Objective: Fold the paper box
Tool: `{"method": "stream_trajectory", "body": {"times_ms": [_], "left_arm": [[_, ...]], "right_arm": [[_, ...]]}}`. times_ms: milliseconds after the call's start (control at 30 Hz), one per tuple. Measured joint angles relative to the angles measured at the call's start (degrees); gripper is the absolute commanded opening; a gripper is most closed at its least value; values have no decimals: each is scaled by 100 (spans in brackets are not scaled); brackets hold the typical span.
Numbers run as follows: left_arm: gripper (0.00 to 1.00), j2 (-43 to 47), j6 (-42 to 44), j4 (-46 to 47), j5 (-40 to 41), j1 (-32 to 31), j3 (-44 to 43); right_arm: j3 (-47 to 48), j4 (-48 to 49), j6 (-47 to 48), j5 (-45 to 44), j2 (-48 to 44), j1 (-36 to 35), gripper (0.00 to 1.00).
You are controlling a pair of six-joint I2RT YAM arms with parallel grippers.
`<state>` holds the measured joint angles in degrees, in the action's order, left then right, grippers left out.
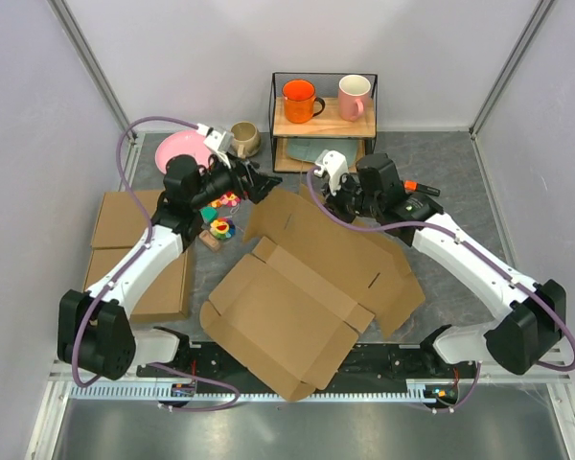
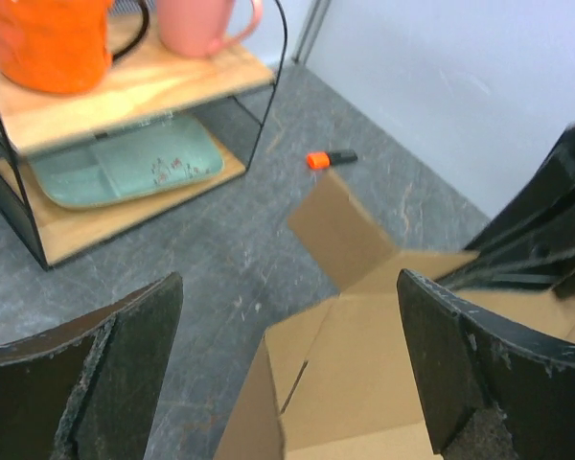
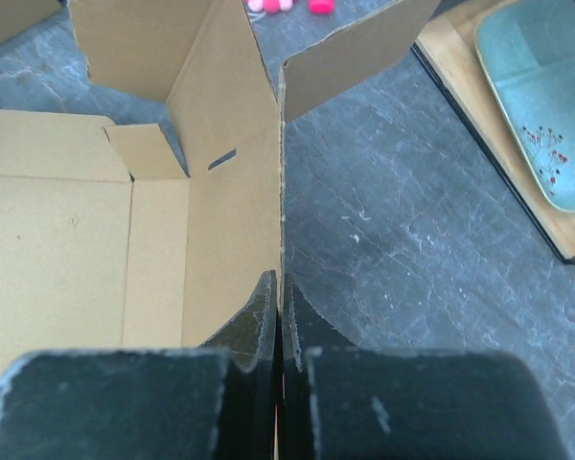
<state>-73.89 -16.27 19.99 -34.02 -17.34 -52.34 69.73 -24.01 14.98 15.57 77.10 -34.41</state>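
Note:
The paper box (image 1: 297, 297) is a large brown die-cut sheet lying partly folded mid-table, its rear wall and corner flaps raised. My right gripper (image 1: 318, 196) is shut on the top edge of the raised rear wall; in the right wrist view the fingers (image 3: 268, 316) pinch the thin cardboard edge (image 3: 280, 192), with the box floor (image 3: 57, 259) to the left. My left gripper (image 1: 265, 185) is open and empty just above the box's far left corner. In the left wrist view its jaws stand wide apart around a raised flap (image 2: 364, 374) without touching it.
A wire rack (image 1: 324, 120) at the back holds an orange mug (image 1: 300, 100), a pink mug (image 1: 353, 96) and a green plate (image 2: 125, 165). A pink plate (image 1: 182, 150), beige cup (image 1: 245, 139) and toys (image 1: 220, 228) sit back left. Two flat brown boxes (image 1: 125, 220) lie left. An orange marker (image 2: 328, 158) lies behind the box.

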Motion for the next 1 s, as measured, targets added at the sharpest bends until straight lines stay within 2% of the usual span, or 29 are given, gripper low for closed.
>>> {"method": "stream_trajectory", "body": {"times_ms": [100, 300, 500, 700, 900, 933, 1000], "left_arm": [[100, -2, -236, -385, 262, 2, -459], [100, -372, -826, -1443, 710, -11, -1952], [100, -946, -654, -2697, 1539, -632, -2924], [99, -1543, -525, -3421, 1958, -1025, -3226], [79, -2072, -466, -3882, 2159, -1193, -3329], [72, -2151, -446, -3945, 2170, -1222, -3357], [66, -2264, -422, -4057, 2188, -1268, -3405]], "right_arm": [[0, -94, -28, -210, 46, -35, 0], [0, -227, -133, -647, 280, -229, 0], [4, -306, -214, -846, 361, -380, 0], [4, -315, -236, -946, 363, -485, 0], [4, -317, -240, -1014, 363, -525, 0], [4, -319, -240, -1032, 363, -531, 0], [4, -319, -240, -1054, 363, -546, 0]]}}
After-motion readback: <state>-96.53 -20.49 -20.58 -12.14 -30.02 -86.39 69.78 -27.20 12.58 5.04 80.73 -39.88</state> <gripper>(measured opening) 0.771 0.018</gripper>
